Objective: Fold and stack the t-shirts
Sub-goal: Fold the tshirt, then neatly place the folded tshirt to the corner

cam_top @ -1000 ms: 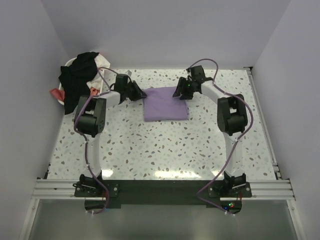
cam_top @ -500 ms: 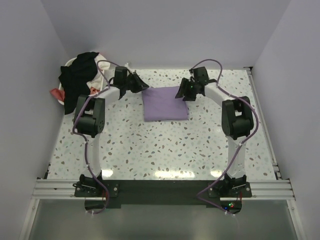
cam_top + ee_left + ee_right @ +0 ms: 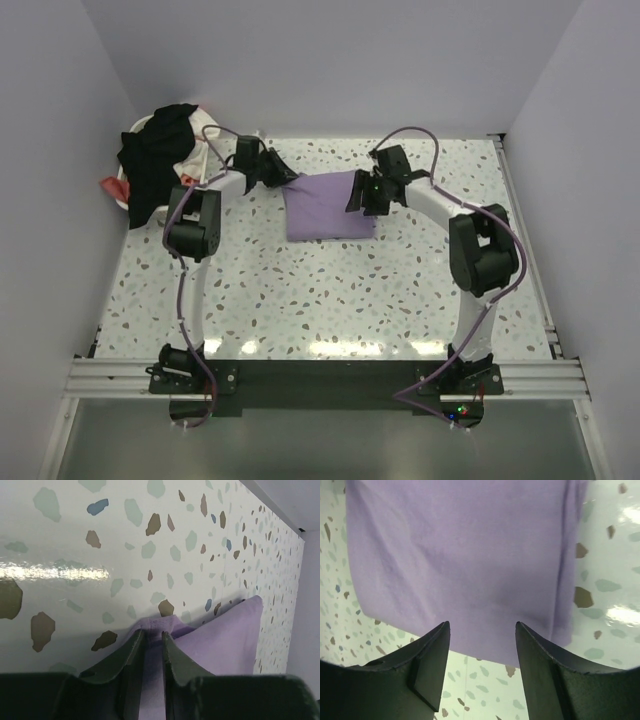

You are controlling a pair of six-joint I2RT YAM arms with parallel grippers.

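A lavender t-shirt (image 3: pixel 322 208) lies folded into a rectangle on the speckled table, towards the back middle. My left gripper (image 3: pixel 287 180) is at its far left corner. In the left wrist view the jaws of that gripper (image 3: pixel 153 635) stand narrow, with a fold of the lavender t-shirt (image 3: pixel 225 640) pinched between them. My right gripper (image 3: pixel 358 196) hovers over the shirt's right side. In the right wrist view that gripper (image 3: pixel 482 627) is open, the lavender t-shirt (image 3: pixel 465 555) spread beyond its fingertips and nothing between them.
A white laundry basket (image 3: pixel 132 128) stands at the back left corner, heaped with a black shirt (image 3: pixel 160 145), with white and coral cloth (image 3: pixel 112 186) hanging out. Walls close the table at the back and both sides. A metal rail (image 3: pixel 525 240) runs along the right edge.
The right gripper has moved off the shirt's far right corner, slightly nearer over the cloth, jaws a little wider. The left gripper shifted slightly towards the back, still pinching the far left corner.
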